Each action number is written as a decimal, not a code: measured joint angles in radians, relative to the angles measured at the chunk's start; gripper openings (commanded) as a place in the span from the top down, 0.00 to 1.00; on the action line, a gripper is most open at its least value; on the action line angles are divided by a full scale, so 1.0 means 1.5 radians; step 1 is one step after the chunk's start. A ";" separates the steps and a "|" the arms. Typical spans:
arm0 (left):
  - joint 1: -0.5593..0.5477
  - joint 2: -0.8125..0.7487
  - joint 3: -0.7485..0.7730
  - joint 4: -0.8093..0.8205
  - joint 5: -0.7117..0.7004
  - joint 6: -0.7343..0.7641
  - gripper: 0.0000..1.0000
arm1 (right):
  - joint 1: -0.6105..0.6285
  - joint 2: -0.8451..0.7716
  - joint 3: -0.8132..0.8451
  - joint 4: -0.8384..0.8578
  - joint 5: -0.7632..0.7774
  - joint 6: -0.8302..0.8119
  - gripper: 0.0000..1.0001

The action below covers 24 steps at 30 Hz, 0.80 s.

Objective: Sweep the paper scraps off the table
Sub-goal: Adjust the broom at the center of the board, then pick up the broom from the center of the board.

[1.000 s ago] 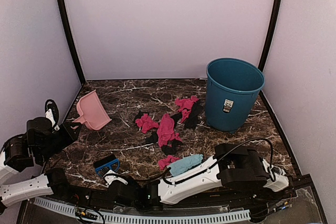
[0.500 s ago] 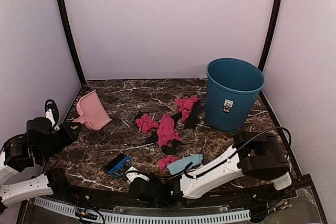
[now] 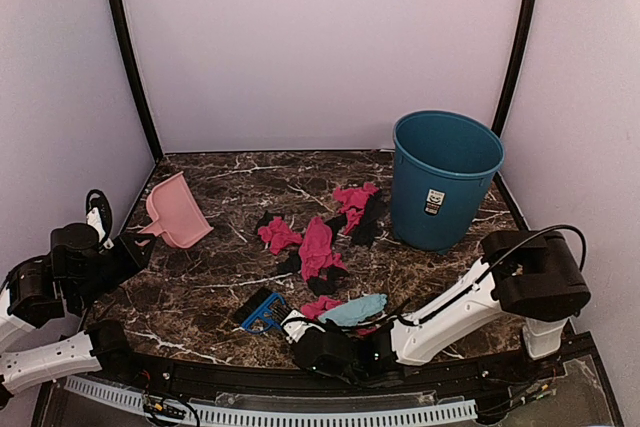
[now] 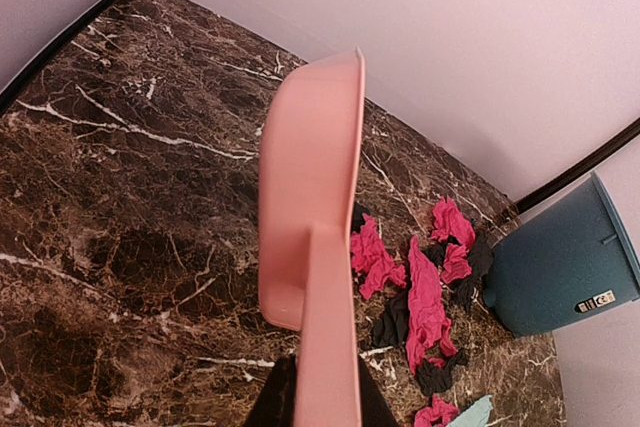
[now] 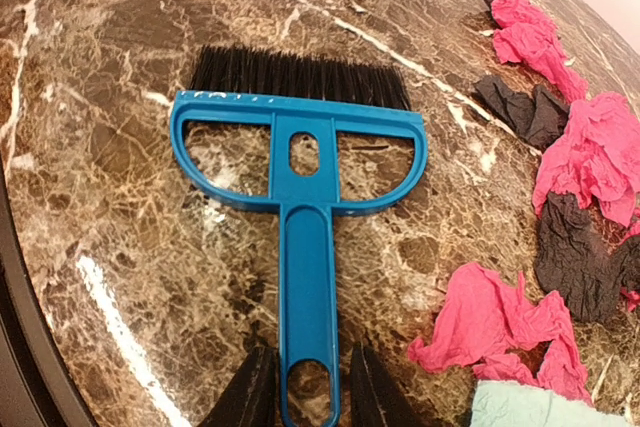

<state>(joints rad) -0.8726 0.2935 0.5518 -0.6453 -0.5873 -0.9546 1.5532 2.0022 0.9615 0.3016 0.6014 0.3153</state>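
Right wrist view: the right hand (image 5: 310, 395) is narrow on the tip of the brush (image 5: 300, 147) handle; this shallow grip may slip under sweeping load. The paper scraps (image 5: 590, 147) lie at frame right on the desk (image 5: 120, 247). The left hand (image 4: 325, 405) grips the dustpan (image 4: 310, 177) well apart from them, so swept scraps could scatter.

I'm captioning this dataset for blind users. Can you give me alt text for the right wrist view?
A blue hand brush with black bristles lies on the dark marble table, its handle end between the right gripper's open fingers at the bottom edge. Crumpled pink and black paper scraps lie to its right, a light blue scrap in the bottom right corner.
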 measured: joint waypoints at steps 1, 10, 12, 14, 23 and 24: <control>0.000 0.000 0.000 0.000 0.000 0.000 1.00 | -0.001 -0.001 -0.007 0.012 -0.003 -0.005 0.66; 0.000 0.006 0.000 0.000 0.004 0.000 1.00 | -0.011 -0.002 -0.045 0.090 -0.017 -0.020 0.66; 0.001 0.009 0.000 0.000 0.006 0.000 1.00 | -0.013 -0.002 -0.049 0.100 -0.021 -0.019 0.71; 0.001 0.012 0.000 0.000 0.008 0.000 1.00 | -0.015 -0.002 -0.051 0.107 -0.029 -0.020 0.76; 0.002 0.026 -0.012 0.006 0.009 -0.014 1.00 | -0.017 -0.002 -0.062 0.130 -0.048 -0.019 0.96; 0.002 0.030 -0.015 0.007 0.009 -0.016 1.00 | -0.017 -0.002 -0.062 0.130 -0.048 -0.020 0.96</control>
<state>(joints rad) -0.8703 0.3382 0.5293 -0.6350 -0.5732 -0.9779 1.5276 1.9987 0.8688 0.4969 0.5289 0.2852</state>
